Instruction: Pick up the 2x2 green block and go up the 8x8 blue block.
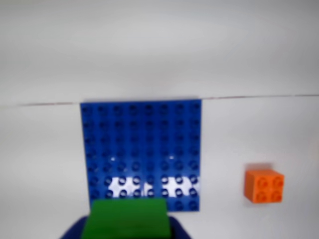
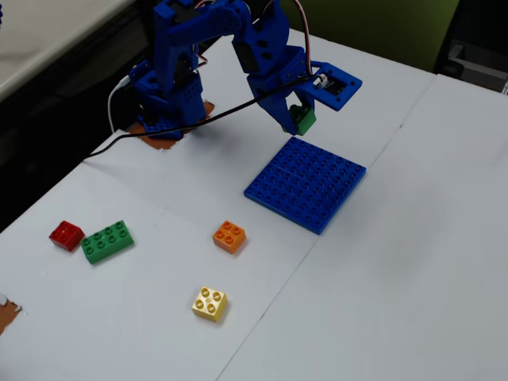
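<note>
Claw is gripping the 2x2 green block – hovering off the 8x8 blue block, plate lying at 6 o'clock in the fixed view.

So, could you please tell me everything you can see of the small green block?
The 2x2 green block is a small, glossy green plastic brick. It is clamped in the gripper, lifted clear of the table beside the far edge of the 8x8 blue block. In the wrist view a smooth green face fills the bottom edge; its studs are hidden.

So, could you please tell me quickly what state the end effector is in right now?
End effector: closed on the 2x2 green block, held in the air above the table.
</note>
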### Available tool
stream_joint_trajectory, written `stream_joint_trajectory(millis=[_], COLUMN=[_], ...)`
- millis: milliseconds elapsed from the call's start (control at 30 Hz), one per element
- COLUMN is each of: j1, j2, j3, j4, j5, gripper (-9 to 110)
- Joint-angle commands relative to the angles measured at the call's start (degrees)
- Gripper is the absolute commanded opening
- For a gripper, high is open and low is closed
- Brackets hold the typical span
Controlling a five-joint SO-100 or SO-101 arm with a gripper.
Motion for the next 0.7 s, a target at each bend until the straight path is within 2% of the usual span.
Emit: stream_joint_trajectory(millis=[0, 667], j1=[0.8, 0.8], j2=[0.6, 0.7], j3=[-1.5, -1.5], j4=[0.4, 0.4], j5=[0.4, -0.2], gripper=[5, 5])
